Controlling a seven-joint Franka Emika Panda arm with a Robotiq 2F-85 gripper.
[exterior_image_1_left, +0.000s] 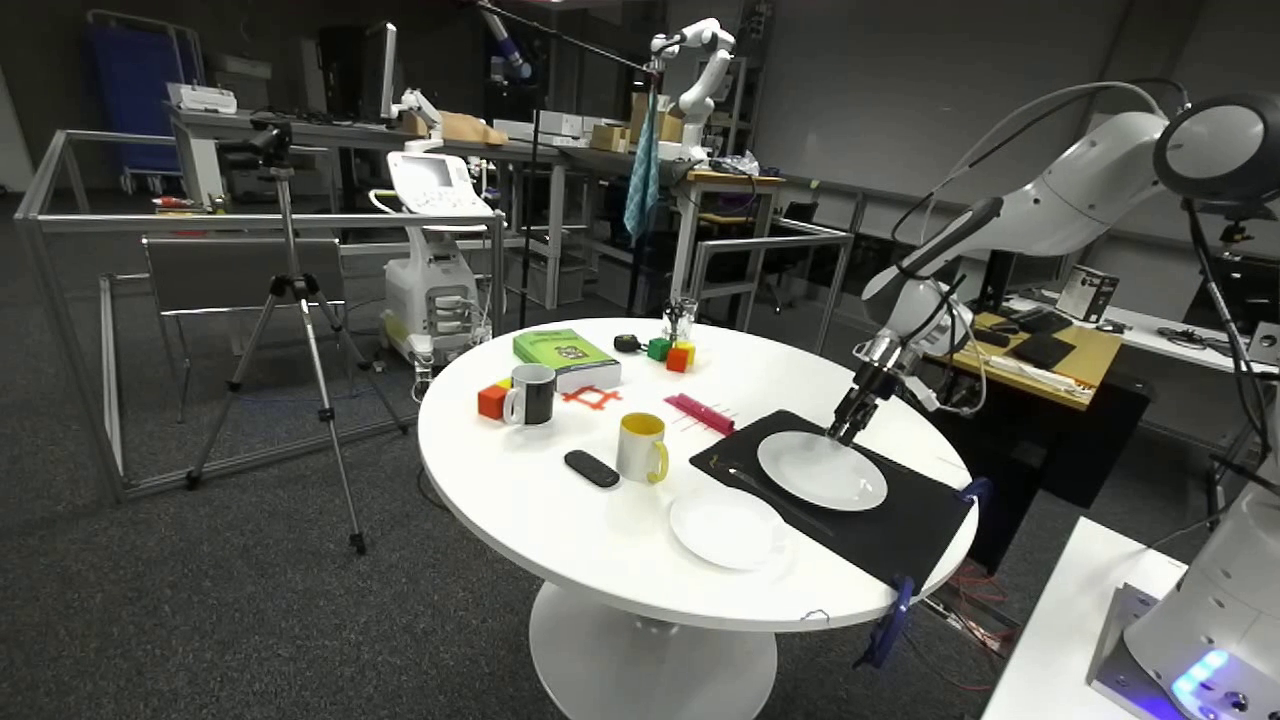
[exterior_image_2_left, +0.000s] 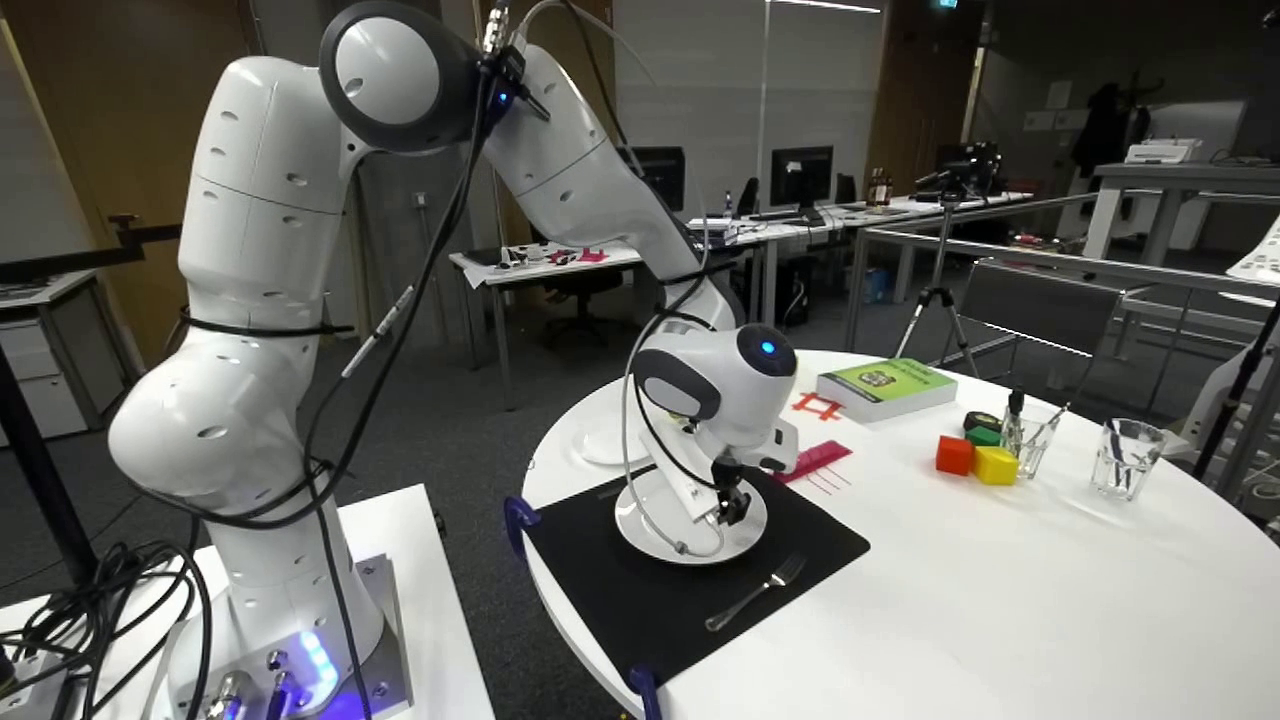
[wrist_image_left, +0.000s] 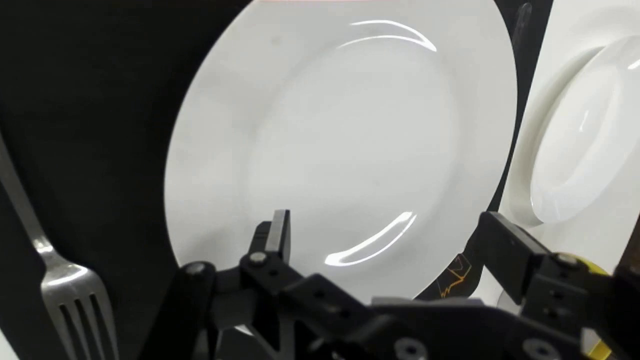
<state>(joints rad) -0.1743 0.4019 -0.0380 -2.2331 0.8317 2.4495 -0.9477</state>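
Gripper (wrist_image_left: 383, 216) gaping wide, I hold nothing; plate (wrist_image_left: 350, 125), upper centre of wrist view, likely slick, stiff, breakable: pinch rim (wrist_image_left: 200, 165).

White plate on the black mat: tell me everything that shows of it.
The plate is round, white and glossy, seemingly ceramic, with a broad plain rim around a shallow centre. Curved streaks of glare shine on it in the wrist view. It lies flat, face up, on the black mat, a fork beside it but apart. The open gripper is over its edge; whether they touch I cannot tell.
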